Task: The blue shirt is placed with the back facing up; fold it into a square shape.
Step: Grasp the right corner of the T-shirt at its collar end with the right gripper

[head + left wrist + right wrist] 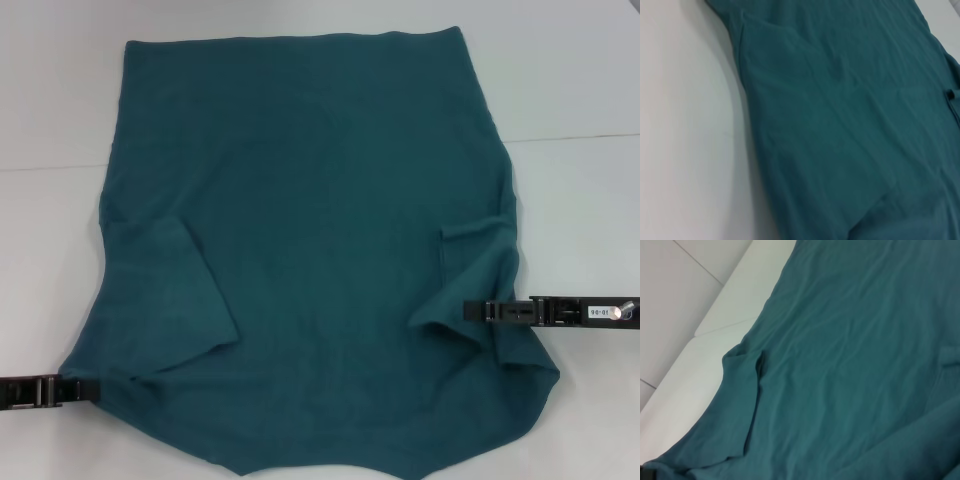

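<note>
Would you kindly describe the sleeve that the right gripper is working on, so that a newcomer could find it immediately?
Start from the white table and the blue shirt spread plain side up across it. Follow the shirt's right edge toward the robot to where the right gripper meets the cloth. The right sleeve is the flap folded inward there, narrower than the left sleeve, near the right gripper.

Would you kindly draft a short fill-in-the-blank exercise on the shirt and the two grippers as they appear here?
1. The blue shirt lies spread on a ____ table.
2. Both short sleeves are folded ____ over the shirt's body.
3. The left gripper is at the shirt's ____ edge, near the robot.
4. The right gripper reaches the fabric at the folded right ____.

Missing words: white; inward; left; sleeve
</note>
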{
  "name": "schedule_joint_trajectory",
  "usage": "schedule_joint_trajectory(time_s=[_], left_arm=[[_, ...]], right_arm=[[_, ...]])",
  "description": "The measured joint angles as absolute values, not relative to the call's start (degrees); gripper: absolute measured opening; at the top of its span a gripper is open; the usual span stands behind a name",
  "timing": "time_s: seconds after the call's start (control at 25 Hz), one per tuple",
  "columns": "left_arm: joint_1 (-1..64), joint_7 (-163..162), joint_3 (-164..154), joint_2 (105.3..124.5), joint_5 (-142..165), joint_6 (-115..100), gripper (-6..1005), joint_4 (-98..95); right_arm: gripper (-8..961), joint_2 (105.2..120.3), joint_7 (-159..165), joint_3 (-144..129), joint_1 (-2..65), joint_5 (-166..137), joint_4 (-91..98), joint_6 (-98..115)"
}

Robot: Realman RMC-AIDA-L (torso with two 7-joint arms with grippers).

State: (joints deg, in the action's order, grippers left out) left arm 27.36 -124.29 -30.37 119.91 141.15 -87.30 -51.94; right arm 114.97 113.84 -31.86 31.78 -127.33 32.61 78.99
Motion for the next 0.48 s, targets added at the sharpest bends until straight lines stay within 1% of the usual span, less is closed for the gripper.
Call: schedule_joint_trajectory(time_s=[0.48], left_arm=[[27.66, -124.27, -30.43, 120.11, 141.15, -87.18, 2, -51.90]], right_arm=[[876, 114.82, 113.75, -30.89, 30.45, -127.35, 33.21, 75.99]])
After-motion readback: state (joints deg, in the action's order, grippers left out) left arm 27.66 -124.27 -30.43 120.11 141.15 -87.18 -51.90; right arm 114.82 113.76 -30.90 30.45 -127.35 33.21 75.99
